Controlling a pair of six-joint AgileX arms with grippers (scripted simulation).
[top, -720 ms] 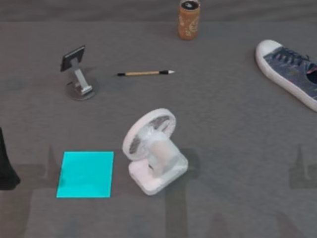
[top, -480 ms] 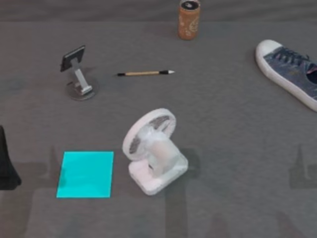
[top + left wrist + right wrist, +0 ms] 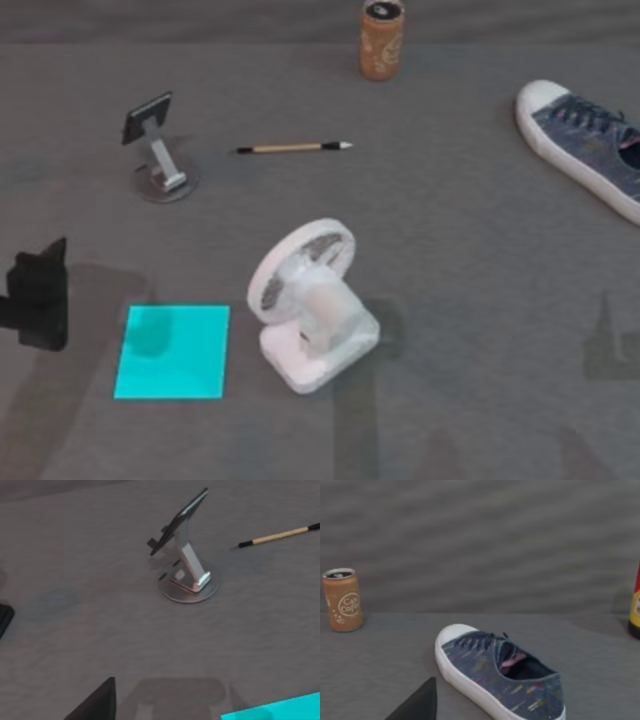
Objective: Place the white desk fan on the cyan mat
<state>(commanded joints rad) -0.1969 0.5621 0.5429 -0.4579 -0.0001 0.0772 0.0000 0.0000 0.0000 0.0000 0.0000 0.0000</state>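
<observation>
1. The mat [image 3: 172, 351], a flat cyan rectangle, lies nearest the front edge of the table in the top view, left of centre; one corner of it also shows in the left wrist view [image 3: 280, 711].
2. Just to the right of the mat, apart from it, stands the fan [image 3: 308, 305]: white, upright on its rounded square base, its round grilled head tilted toward the back left. It is not on the mat.
3. The left gripper [image 3: 38, 293] hangs above the table at the left edge, a little behind and to the left of the mat, holding nothing. Whether its fingers are spread or pressed together cannot be told. Its shadow falls across the back-left part of the mat.
4. Farther back on the left stands a grey phone stand [image 3: 156, 150] on a round base, seen closer in the left wrist view [image 3: 183, 565].
5. A paintbrush [image 3: 294, 147] lies flat to the right of the stand, well apart from the fan.
6. A blue sneaker [image 3: 584, 140] with a white sole lies at the far right.
7. An orange can [image 3: 381, 39] stands at the back edge, near the middle.
8. The right gripper is out of the top view; its own camera faces the sneaker [image 3: 500, 672] and the can [image 3: 342, 606].
</observation>
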